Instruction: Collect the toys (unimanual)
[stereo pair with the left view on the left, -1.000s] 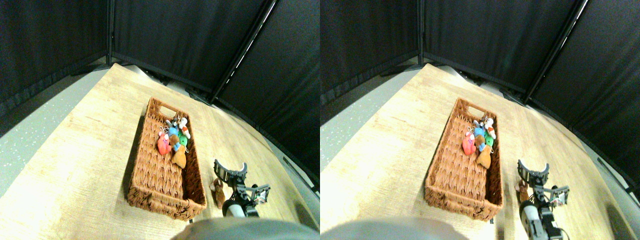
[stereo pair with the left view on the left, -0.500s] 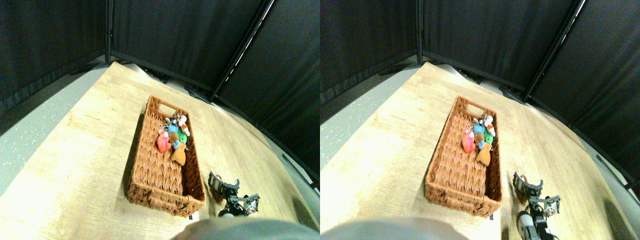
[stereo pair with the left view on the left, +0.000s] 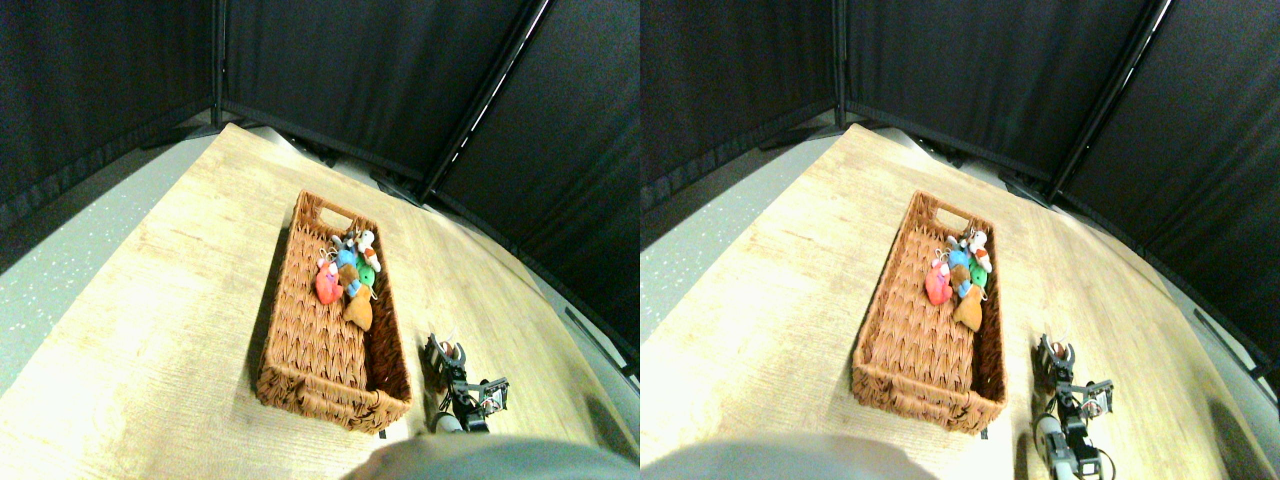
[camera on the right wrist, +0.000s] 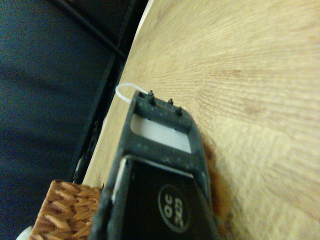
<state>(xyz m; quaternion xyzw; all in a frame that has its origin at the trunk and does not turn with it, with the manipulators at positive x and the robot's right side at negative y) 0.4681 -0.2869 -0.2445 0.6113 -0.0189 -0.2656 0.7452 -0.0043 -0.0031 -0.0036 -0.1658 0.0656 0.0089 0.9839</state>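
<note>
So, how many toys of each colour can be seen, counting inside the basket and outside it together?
Pink-red toy: 1
Blue toy: 1
Green toy: 1
Tan toy: 1
White toy: 1
Brown toys: 2, the inner brown toy and the outer brown toy
Total: 7 visible; the pile is tight, so others may be hidden.

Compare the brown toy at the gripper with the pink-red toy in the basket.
The brown toy lies on the wooden table, outside the wicker basket; the pink-red toy lies inside it. The brown toy is right at the right gripper and mostly hidden by it; the pink-red toy shows in full, bunched with other toys. Both are small plush figures.
</note>
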